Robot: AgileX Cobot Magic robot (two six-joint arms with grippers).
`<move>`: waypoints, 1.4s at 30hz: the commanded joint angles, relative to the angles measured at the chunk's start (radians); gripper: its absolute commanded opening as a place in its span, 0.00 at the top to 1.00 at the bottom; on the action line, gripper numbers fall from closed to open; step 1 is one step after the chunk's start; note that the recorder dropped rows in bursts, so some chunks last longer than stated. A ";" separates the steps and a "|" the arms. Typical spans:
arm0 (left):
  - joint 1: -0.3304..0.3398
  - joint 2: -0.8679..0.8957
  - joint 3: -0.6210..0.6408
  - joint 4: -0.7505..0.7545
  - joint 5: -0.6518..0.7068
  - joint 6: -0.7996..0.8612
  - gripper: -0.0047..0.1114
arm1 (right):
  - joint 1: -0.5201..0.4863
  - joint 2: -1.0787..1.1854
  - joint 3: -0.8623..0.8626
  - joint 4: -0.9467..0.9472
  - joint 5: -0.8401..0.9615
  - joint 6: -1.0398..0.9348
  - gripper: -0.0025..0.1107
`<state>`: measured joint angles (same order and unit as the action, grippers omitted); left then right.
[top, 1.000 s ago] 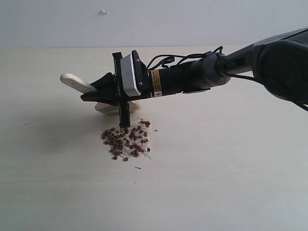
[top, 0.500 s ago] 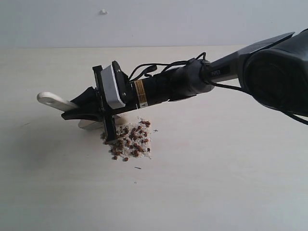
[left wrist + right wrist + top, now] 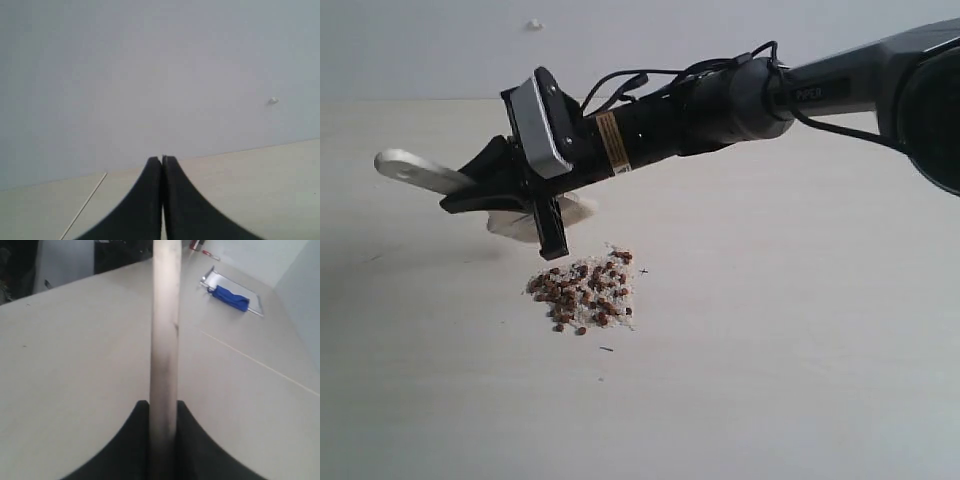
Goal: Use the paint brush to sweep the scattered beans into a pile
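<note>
Beans (image 3: 582,290), tiny, round, red-brown, heaped with white crumbs (image 3: 620,297) on smooth pale table (image 3: 770,350); flat wooden paint brush (image 3: 418,171) just far-left of them, pinched by right gripper (image 3: 468,192); left gripper (image 3: 162,167) pressed together

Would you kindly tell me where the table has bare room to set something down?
Bare pale table lies right of the heap of reddish-brown beans and in front of it. Crowded: just behind the heap, where the right gripper holds the wide wooden-handled paint brush overhead.
</note>
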<state>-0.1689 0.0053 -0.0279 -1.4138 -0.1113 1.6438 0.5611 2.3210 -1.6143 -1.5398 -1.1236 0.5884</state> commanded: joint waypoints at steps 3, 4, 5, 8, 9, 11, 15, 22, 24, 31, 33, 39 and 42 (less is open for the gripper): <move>-0.006 -0.005 0.004 0.000 0.009 -0.003 0.96 | -0.010 0.018 0.002 0.043 0.246 0.000 0.98; -0.006 -0.005 0.004 0.000 0.009 -0.003 0.96 | -0.015 0.027 0.002 0.061 0.268 0.000 0.98; -0.006 -0.005 0.004 0.000 0.009 -0.003 0.96 | -0.024 0.032 0.002 0.086 0.286 0.000 0.98; -0.006 -0.005 0.004 0.000 0.009 -0.003 0.96 | -0.046 0.051 0.002 0.156 0.311 -0.012 0.98; -0.006 -0.005 0.004 0.000 0.009 -0.003 0.96 | -0.052 0.057 0.002 0.168 0.309 -0.012 0.98; -0.006 -0.005 0.004 0.000 0.009 -0.003 0.96 | -0.066 0.063 0.002 0.176 0.313 -0.014 0.98; -0.006 -0.005 0.004 0.000 0.009 -0.003 0.96 | -0.086 0.081 0.002 0.173 0.314 0.015 0.98; -0.006 -0.005 0.004 0.000 0.009 -0.003 0.96 | -0.110 0.090 0.029 0.127 0.293 0.122 0.98; -0.006 -0.005 0.004 0.000 0.009 -0.003 0.96 | -0.110 0.090 0.051 0.127 0.268 0.132 0.98; -0.006 -0.005 0.004 0.000 0.009 -0.003 0.96 | -0.110 0.086 0.142 0.127 0.263 0.132 0.98; -0.006 -0.005 0.004 0.000 0.009 -0.003 0.96 | -0.110 0.086 0.154 0.127 0.263 0.132 0.98; -0.006 -0.005 0.004 0.000 0.009 -0.003 0.96 | -0.110 0.084 0.177 0.119 0.247 0.169 0.98; -0.006 -0.005 0.004 0.000 0.009 -0.003 0.96 | -0.110 0.055 0.214 0.111 0.243 0.181 0.98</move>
<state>-0.1689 0.0053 -0.0279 -1.4138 -0.1113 1.6438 0.4517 2.3613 -1.4544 -1.3236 -0.9608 0.7211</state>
